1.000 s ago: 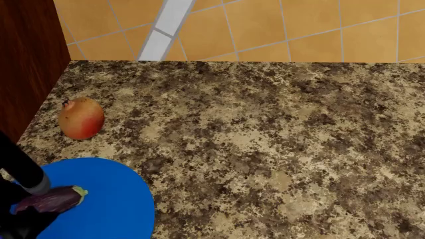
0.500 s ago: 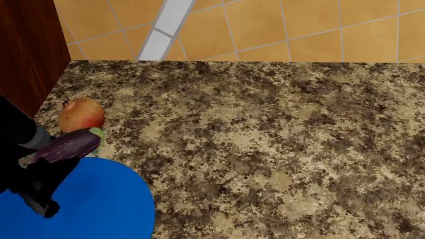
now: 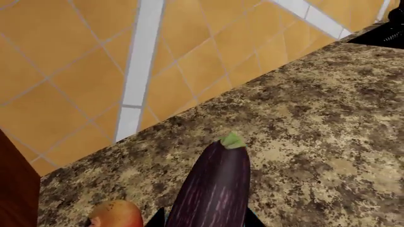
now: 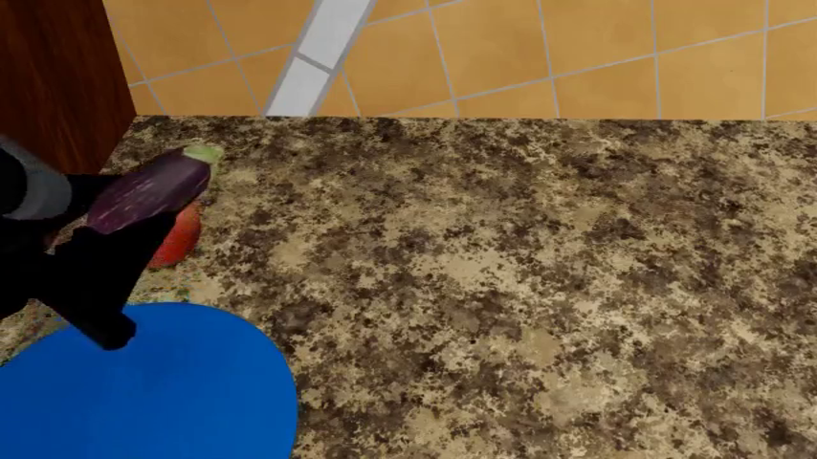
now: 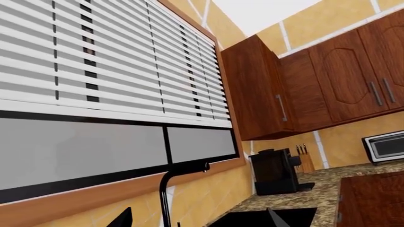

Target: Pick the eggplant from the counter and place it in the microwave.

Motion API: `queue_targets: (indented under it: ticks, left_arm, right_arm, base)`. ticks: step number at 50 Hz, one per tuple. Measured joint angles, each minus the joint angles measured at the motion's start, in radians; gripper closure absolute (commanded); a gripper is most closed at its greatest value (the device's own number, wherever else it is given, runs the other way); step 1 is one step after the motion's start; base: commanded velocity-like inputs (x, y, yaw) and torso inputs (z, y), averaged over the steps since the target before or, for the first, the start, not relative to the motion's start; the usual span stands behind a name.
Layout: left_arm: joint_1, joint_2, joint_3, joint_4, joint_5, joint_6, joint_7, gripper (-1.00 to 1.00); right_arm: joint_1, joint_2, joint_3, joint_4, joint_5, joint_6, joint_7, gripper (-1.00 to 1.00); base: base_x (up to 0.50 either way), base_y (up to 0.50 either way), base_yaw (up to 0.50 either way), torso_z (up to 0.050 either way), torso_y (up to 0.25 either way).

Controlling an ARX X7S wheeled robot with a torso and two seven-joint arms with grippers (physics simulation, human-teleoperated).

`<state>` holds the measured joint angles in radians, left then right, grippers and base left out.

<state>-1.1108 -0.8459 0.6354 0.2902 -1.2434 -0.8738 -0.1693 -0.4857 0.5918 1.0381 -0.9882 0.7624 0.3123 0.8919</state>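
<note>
My left gripper [image 4: 128,215] is shut on the eggplant [image 4: 151,194], a glossy dark-purple vegetable with a pale green stem cap, and holds it up above the speckled counter [image 4: 511,268] at the far left. In the left wrist view the eggplant [image 3: 215,189] sticks out between the two black fingertips [image 3: 156,219], stem cap pointing toward the tiled wall. My right gripper [image 5: 196,220] is open and empty, far from the counter, pointing at a window and a sink; it does not show in the head view. A microwave [image 5: 383,146] shows small in the right wrist view.
A round red-yellow fruit [image 4: 176,234] lies on the counter just under the eggplant, and also shows in the left wrist view [image 3: 117,215]. A round blue plate [image 4: 166,392] sits at the front left. A dark wood cabinet side [image 4: 57,86] stands at the left. An orange tiled wall [image 4: 511,53] backs the counter.
My left gripper has lifted the eggplant from over the blue plate, up and toward the wall, and now holds it above the red-yellow fruit.
</note>
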Motion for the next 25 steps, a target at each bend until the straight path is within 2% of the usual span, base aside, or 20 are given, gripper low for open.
queue_targets:
  ticks: [18, 25]
  left_arm:
    - [0.023, 0.021, -0.049, 0.016, 0.017, 0.099, 0.004, 1.00]
    - [0.024, 0.027, -0.050, 0.019, 0.026, 0.110, 0.005, 1.00]
  right_arm:
    - [-0.010, 0.005, 0.005, 0.000, 0.008, -0.004, 0.007, -1.00]
    - [-0.013, 0.010, 0.002, 0.001, 0.011, -0.003, 0.010, -1.00]
  base:
    - [0.00, 0.00, 0.00, 0.000, 0.001]
    - [-0.44, 0.00, 0.00, 0.000, 0.000]
